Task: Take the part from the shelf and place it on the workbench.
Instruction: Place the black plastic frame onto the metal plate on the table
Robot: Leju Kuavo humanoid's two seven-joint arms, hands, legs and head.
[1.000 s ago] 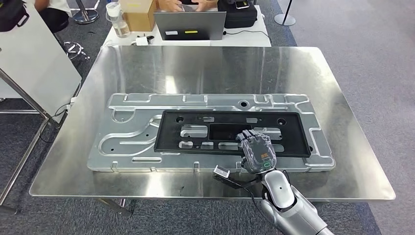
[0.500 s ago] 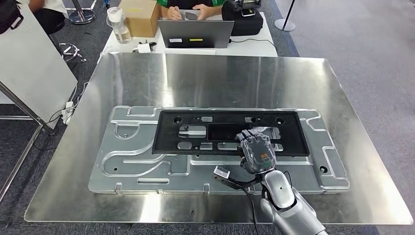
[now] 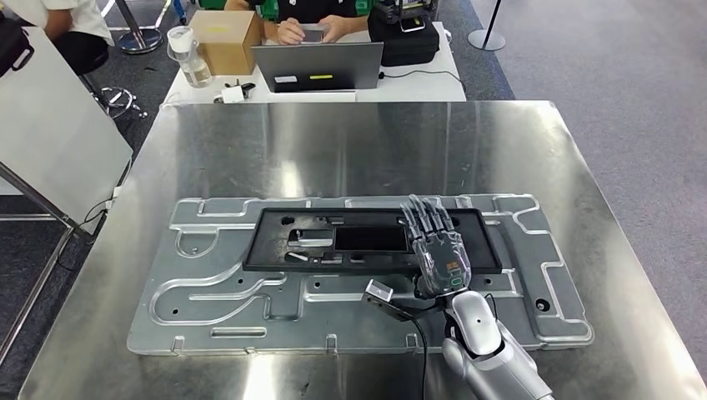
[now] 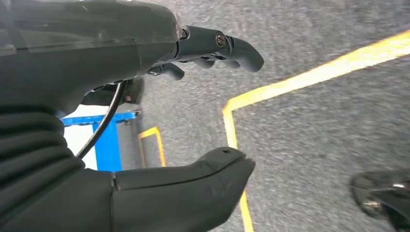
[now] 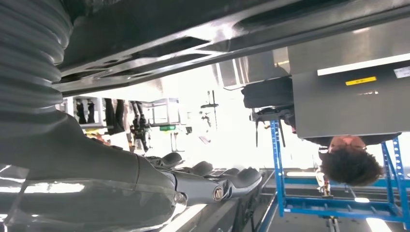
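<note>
The black rectangular frame part (image 3: 271,242) lies flat on a large silver grooved plate (image 3: 225,300), which rests on the steel workbench (image 3: 333,150). My right hand (image 3: 435,246) is over the near right portion of the part, palm down with its fingers (image 3: 421,218) stretched out and spread across it, gripping nothing. In the right wrist view the right hand (image 5: 145,188) has its fingers (image 5: 227,181) extended close to the dark part (image 5: 145,19). My left hand (image 4: 72,72) hangs over grey floor, thumb and fingers apart with nothing between them.
Behind the workbench a white table carries a laptop (image 3: 317,67), a cardboard box (image 3: 223,40), a bottle (image 3: 185,57) and a black bag (image 3: 404,29); a person (image 3: 313,21) sits there. A white panel (image 3: 50,125) stands at the left. A yellow floor line (image 4: 309,77) is under my left hand.
The camera has moved, shifting the whole scene. My right hand's fingers have gone from curled at the part's near edge to stretched out and spread over it.
</note>
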